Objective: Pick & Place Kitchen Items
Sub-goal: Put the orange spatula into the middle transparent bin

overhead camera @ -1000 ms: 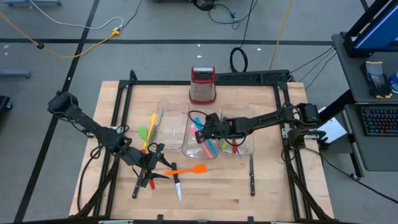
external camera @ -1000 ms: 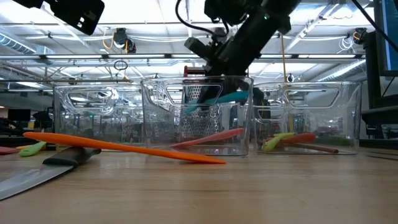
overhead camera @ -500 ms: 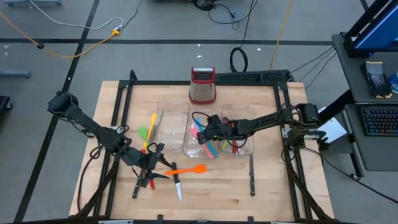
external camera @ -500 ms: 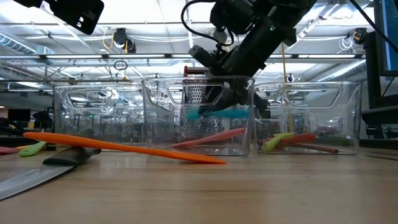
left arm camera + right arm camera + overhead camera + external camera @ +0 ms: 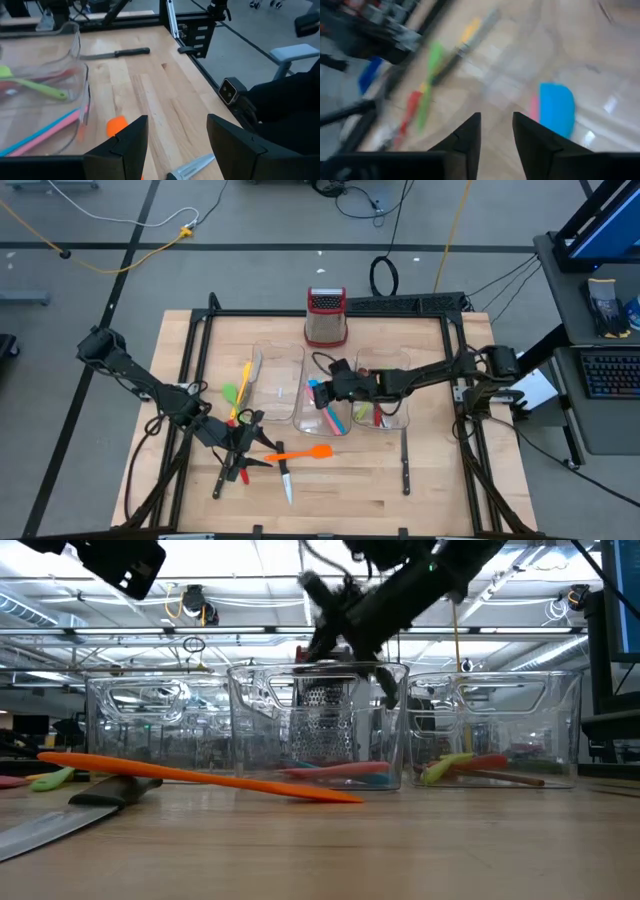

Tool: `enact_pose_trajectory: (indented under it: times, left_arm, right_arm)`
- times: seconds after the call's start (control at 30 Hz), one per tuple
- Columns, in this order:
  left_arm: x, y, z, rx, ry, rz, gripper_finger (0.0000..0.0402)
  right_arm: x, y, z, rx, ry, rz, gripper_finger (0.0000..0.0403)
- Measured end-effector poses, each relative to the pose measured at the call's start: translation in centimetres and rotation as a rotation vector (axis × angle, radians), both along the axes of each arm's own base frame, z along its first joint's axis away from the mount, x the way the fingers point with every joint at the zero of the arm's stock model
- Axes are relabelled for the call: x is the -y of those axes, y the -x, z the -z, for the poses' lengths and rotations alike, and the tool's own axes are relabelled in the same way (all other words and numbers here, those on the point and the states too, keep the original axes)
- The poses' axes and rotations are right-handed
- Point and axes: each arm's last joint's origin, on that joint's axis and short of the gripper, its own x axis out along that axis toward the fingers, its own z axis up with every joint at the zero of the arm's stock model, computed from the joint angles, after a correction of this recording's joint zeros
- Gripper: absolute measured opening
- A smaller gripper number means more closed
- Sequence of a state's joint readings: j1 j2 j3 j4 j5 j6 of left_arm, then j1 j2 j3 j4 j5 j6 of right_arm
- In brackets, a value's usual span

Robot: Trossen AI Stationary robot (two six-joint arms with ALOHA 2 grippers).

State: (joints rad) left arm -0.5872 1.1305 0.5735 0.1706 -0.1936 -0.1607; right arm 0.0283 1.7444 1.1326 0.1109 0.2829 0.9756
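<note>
**Ana:** Low view first, nearest the lens: a steel knife blade (image 5: 50, 825) lies flat on the table (image 5: 400, 850), and just behind it the long orange spatula (image 5: 200, 778) stretches across the boards.

**Ben:** And up above, the left gripper (image 5: 243, 442) hovers over that cluster, beside a black-handled knife (image 5: 285, 480). Its wrist camera shows the two fingers (image 5: 125, 145) spread apart, nothing between them.

**Ana:** Next back, the middle bin (image 5: 318, 725). A blue spatula (image 5: 365, 778) and a pink one (image 5: 335, 769) lie flat on its floor, side by side.

**Ben:** Slim handle, broad rounded blue blade (image 5: 556, 108) with pink showing right beside it. The right gripper (image 5: 322, 390) sits above that bin, jaws parted, gripping nothing.

**Ana:** To the side, the right-hand bin (image 5: 515, 725) holds a green spoon (image 5: 447, 764) and a red utensil (image 5: 490, 762), lying crossed.

**Ben:** Farthest off, the steel grater (image 5: 326, 317) with its red top stands upright behind the bins.
</note>
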Motion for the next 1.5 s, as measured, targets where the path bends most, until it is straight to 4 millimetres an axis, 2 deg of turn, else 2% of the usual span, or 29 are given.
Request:
enact_pose_trajectory:
  times: [0.13,0.23,0.37,0.5,0.67,0.77,1.0,1.2,1.33,1.5]
  left_arm:
    - [0.3,0.3,0.2,-0.033,0.031,-0.001,0.0207]
    - [0.8,0.7,0.2,-0.034,0.041,-0.017,0.0207]
    - [1.5,0.9,0.4,-0.017,0.018,-0.056,0.0207]
    - [2.1,0.4,1.0,-0.003,0.023,-0.131,0.0207]
    - [2.7,-1.3,2.0,-0.04,-0.006,-0.213,0.0207]
    - [3.2,-2.8,1.6,-0.08,-0.045,-0.25,0.0207]
    - [3.8,-6.8,-0.2,-0.27,-0.138,-0.345,0.0207]
    - [3.7,-10.0,-0.7,-0.461,-0.057,-0.37,0.0207]
    - [3.0,-11.5,-0.1,-0.629,0.024,-0.426,0.0207]
    - [2.1,-12.2,0.5,-0.78,0.129,-0.481,0.0207]
  right_arm:
    - [-0.9,0.9,-2.3,0.03,0.091,-0.095,0.0046]
    - [-2.5,1.9,-4.7,0.074,0.19,-0.225,0.0008]
    - [-5.2,3.6,-7.5,0.138,0.319,-0.378,0.0008]
    - [-8.4,6.1,-9.5,0.202,0.477,-0.545,0.0002]
    - [-11.0,10.4,-9.3,0.302,0.595,-0.691,0.0001]
    - [-11.7,13.0,-8.5,0.434,0.651,-0.734,0.0001]
    - [-10.7,18.5,-4.9,0.514,0.676,-0.789,0.0001]
    - [-9.1,21.6,-2.7,0.487,0.765,-0.836,0.0]
    - [-7.2,22.4,-2.2,0.385,0.867,-0.825,0.0]
    - [-4.6,22.4,-2.3,0.311,0.931,-0.753,0.0]
